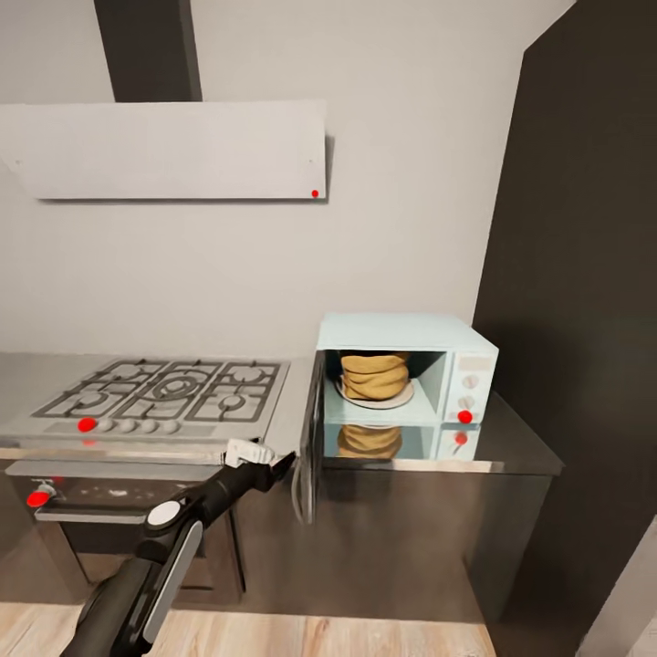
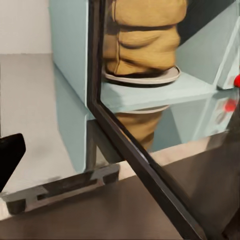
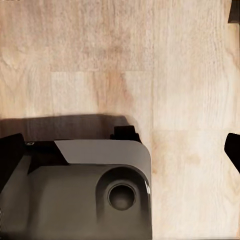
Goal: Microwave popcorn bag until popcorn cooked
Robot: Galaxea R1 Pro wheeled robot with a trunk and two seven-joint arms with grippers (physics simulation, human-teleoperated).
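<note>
Kitchen: pale grey wall, dark panel at 3 o'clock, wood floor (image 1: 274, 634) at 6. Countertop (image 1: 520, 447), grey and reflective, runs across the head view over dark cabinet fronts. Hob (image 1: 160, 388), at 9 o'clock: gas burners, row of knobs, one red dot on its front; oven (image 1: 119, 520) below, red marker on its left edge. Hood (image 1: 169, 151), at 11 o'clock: pale slab with a red dot at its lower right corner, dark flue above. Microwave (image 1: 406, 383), just right of centre on the countertop: mint-blue, door (image 1: 310, 447) swung open to its left, edge-on to the head camera; two knobs and a red dot on the right panel. Popcorn bag (image 1: 372, 376): mustard-brown, wrinkled, upright on the pale plate (image 1: 401, 398) inside the microwave cavity; its reflection shows in the counter below. Left gripper (image 1: 278, 467), at 7 o'clock from the microwave: dark arm reaching up from the lower left, tip just beside the open door's lower edge; contact cannot be told, nor whether its fingers are apart or together. Left wrist view: bag (image 2: 142, 42) on plate (image 2: 145, 77), door edge (image 2: 135, 150) crossing diagonally in front. Right gripper (image 3: 120, 140): fingers spread wide, holding nothing, pointing down over the floor (image 3: 125, 60) and the robot's grey base (image 3: 85, 195).
</note>
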